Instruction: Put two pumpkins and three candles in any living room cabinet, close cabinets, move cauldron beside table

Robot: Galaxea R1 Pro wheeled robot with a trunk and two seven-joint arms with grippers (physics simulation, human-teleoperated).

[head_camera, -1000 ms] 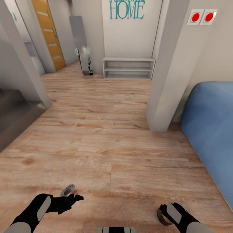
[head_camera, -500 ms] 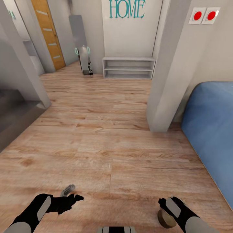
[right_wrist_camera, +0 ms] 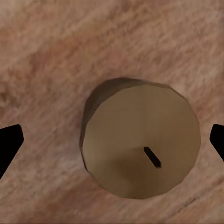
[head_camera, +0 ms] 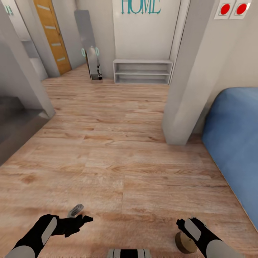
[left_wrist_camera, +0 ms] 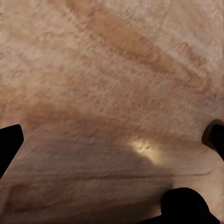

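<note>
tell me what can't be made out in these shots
- Candle: in the head view the right gripper covers its upper side.
- Grip on the candle: right wrist view shows fingertips wide apart, none touching it.
- HOME sign: top cut by the head view's edge.

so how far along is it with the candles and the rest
Nothing looks finished here. In hand: the right gripper hangs open over a candle standing on the wooden floor, not yet gripped. The left gripper is empty. Storing everything and placing the cauldron remains.
</note>
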